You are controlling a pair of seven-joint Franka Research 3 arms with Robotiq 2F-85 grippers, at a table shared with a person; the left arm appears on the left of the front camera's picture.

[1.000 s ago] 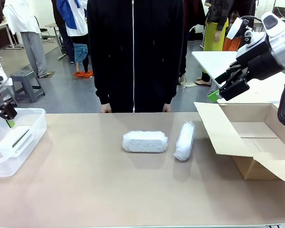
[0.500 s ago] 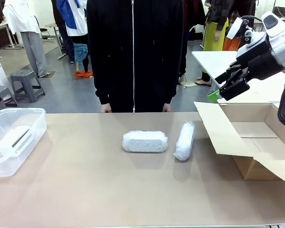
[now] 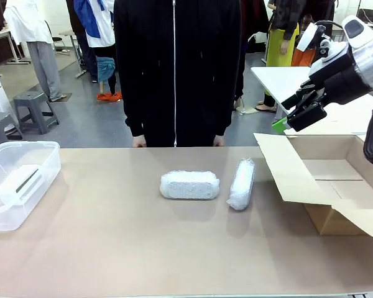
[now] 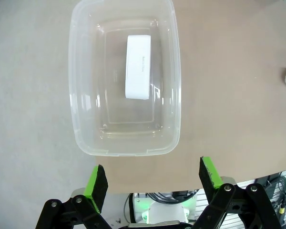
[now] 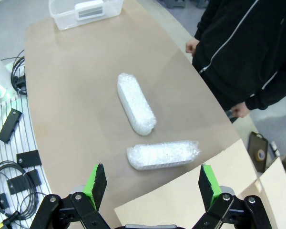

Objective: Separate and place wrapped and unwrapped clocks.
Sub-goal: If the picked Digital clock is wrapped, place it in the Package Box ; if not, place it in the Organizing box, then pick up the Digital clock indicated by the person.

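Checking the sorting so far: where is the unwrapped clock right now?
The clock lies inside the clear plastic tub at the left end of the table in the front view, well left of the nearest bubble-wrap bundle at mid-table.

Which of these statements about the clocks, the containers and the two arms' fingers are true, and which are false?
1. The smooth white rectangular clock lies inside the clear plastic tub. True.
2. Two white bubble-wrap bundles lie on the tan table, between the tub and the open brown cardboard box. True.
3. One bundle lies inside the box. False: both are on the table.
4. The left arm's fingers grip the tub. False: they stand open above it, holding nothing.
5. The right arm's fingers are shut. False: they are open.
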